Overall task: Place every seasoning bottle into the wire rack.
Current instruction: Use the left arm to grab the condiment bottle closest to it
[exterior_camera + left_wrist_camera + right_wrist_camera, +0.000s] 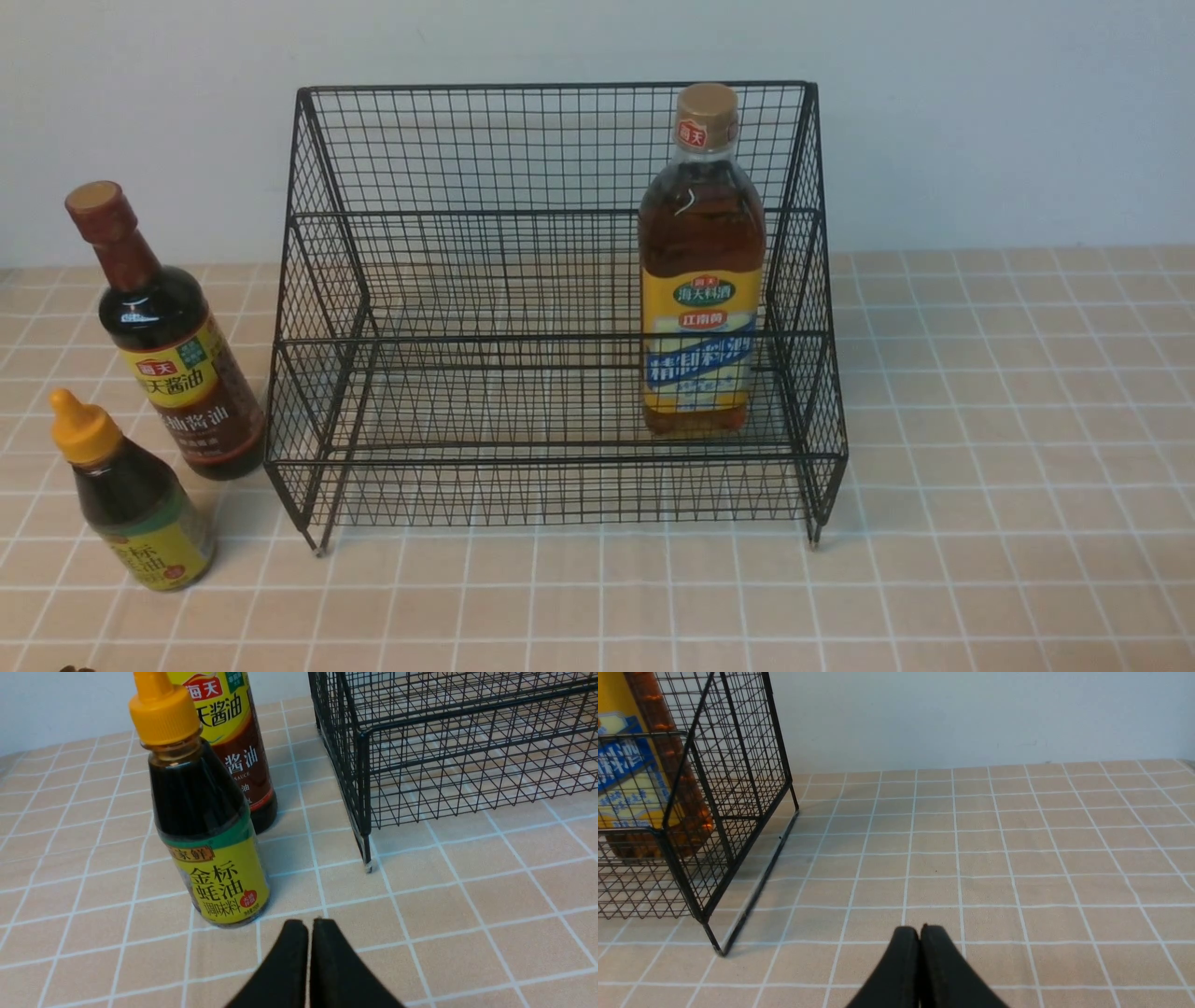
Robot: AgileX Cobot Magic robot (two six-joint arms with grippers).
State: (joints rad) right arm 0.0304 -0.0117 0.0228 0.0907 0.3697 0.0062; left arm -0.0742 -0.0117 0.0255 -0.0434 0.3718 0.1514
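Start at your left, where the small dark bottle with the yellow nozzle cap (pixel 131 504) stands upright on the checked tablecloth (pixel 980 467), outside the rack. The left gripper (pixel 308 925) sits low just in front of it with its jaws pressed together and empty, so you need to spread them before you close in. This bottle looks squat, full and glossy. Judge it fairly light but slick, and take it across the labelled belly below the shoulder, never by the tapering cap, which would likely slip out. Just behind it, close but seemingly not touching, stands the dark long-necked bottle with the brown cap (pixel 173 345), also outside the rack. It looks like glass, nearly full, so expect weight and a tendency to swing. Grip it on the wide body at the label rather than the thin neck. Next comes the black wire rack (pixel 560 87), its near left leg close to both bottles, with most of its two steps free. The tall amber bottle with the yellow-blue label (pixel 700 280) stands upright at the rack's right end, apparently behind the middle rail. Farther right, the right gripper (pixel 920 929) rests low over bare cloth beside the rack, its jaws closed on nothing.
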